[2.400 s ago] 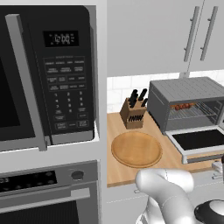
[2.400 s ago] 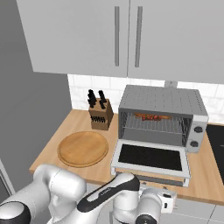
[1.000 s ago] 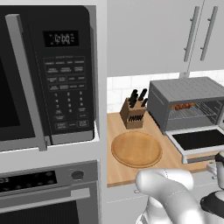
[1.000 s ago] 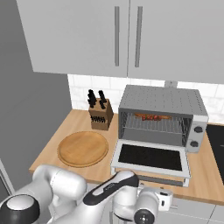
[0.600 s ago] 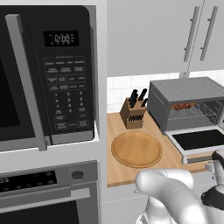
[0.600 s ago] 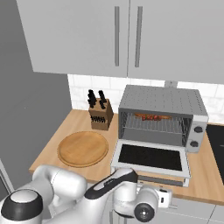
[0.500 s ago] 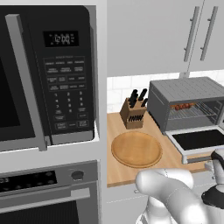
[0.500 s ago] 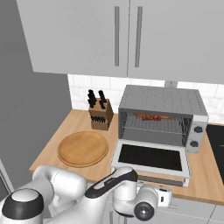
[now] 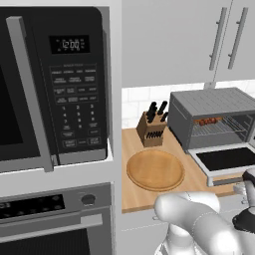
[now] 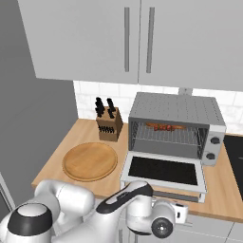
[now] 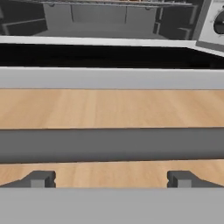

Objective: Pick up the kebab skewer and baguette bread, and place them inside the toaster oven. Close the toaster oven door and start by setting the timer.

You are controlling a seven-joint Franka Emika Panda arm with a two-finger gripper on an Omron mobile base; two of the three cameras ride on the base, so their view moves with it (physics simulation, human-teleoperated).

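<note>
Gripper (image 11: pixel 111 178) released, fingers spread below lowered grey-framed dark-glass toaster oven door (image 10: pixel 163 171). Best slid under its front handle bar (image 11: pixel 111 144), then lifted slowly through hinge arc.

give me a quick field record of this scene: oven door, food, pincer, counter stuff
toaster oven: on the counter, rack visible inside
toaster oven door: dropped open, lying flat
kebab skewer: on the rack inside
baguette bread: on the rack by the skewer
pincer: open, low in front of the door's handle bar
round wooden board: left of the oven
knife block: behind the board
</note>
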